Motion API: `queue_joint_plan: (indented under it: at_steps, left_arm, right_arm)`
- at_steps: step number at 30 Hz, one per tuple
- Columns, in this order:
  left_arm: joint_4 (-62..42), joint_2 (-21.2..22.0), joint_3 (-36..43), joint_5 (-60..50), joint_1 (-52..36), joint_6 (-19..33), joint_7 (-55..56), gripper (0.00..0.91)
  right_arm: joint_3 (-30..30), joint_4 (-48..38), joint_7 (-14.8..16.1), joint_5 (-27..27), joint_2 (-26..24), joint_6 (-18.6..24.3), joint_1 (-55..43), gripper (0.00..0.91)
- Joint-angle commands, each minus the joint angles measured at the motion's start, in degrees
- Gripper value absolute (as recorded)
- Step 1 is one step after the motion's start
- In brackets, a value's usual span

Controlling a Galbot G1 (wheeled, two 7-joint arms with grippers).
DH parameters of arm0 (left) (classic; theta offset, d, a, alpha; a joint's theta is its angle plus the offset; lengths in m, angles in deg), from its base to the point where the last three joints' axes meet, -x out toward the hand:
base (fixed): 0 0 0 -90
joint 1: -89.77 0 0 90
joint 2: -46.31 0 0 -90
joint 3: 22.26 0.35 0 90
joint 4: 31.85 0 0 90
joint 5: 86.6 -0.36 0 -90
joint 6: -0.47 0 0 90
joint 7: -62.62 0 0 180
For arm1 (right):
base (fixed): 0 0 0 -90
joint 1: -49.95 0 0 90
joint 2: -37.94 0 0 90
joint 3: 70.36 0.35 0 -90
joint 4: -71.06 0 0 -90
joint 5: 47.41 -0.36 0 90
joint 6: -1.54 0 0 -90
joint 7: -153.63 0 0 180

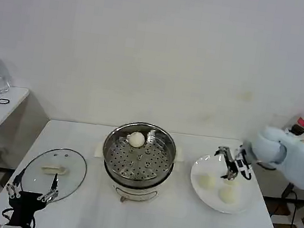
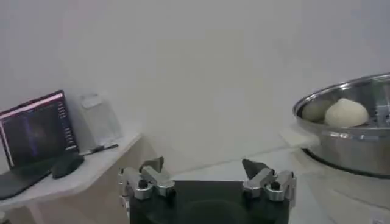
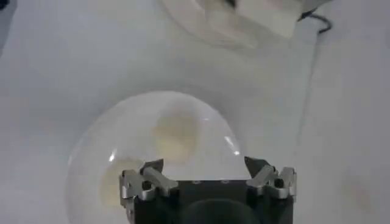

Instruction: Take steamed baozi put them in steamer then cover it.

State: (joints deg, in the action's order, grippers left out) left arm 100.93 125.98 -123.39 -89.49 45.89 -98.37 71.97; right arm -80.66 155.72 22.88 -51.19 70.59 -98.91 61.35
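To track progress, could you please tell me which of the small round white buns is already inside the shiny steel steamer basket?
The small round white bun at the shiny steel steamer basket's back; the other two lie on the white plate.

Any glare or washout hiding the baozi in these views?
Head view: even light, baozi in the steamer stands out. Right wrist view: pale baozi nearly blend into the plate, small glare spots. Left wrist view: steamer rim reflective, baozi readable.
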Motion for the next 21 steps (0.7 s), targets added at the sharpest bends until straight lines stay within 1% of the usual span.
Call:
queue_joint_plan:
  at_steps: [1, 4, 7, 12, 21]
  left_arm:
    - [0.08, 0.00, -0.11, -0.20, -0.07, -0.10, -0.29, 0.907]
    - [0.04, 0.12, -0.29, -0.36, -0.06, -0.14, -0.38, 0.907]
    - [-0.10, 0.25, -0.31, -0.47, -0.04, -0.13, -0.42, 0.907]
    - [-0.47, 0.42, -0.37, -0.52, -0.07, -0.11, -0.36, 0.907]
    - [-0.80, 0.35, -0.58, -0.51, -0.31, -0.16, -0.44, 0.907]
  right_arm:
    - [7.20, -3.91, 0.52, 2.06, 2.40, -1.54, 10.77, 0.907]
    - [8.08, -5.72, 0.73, 3.06, 4.37, -1.60, 11.83, 0.907]
    - [9.13, -10.00, 1.01, 4.32, 7.57, -0.73, 13.00, 0.907]
    - [10.30, -13.74, 1.37, 4.77, 10.83, -0.39, 14.21, 0.907]
    - [11.99, -17.85, 1.52, 7.02, 13.27, -0.53, 16.03, 0.897]
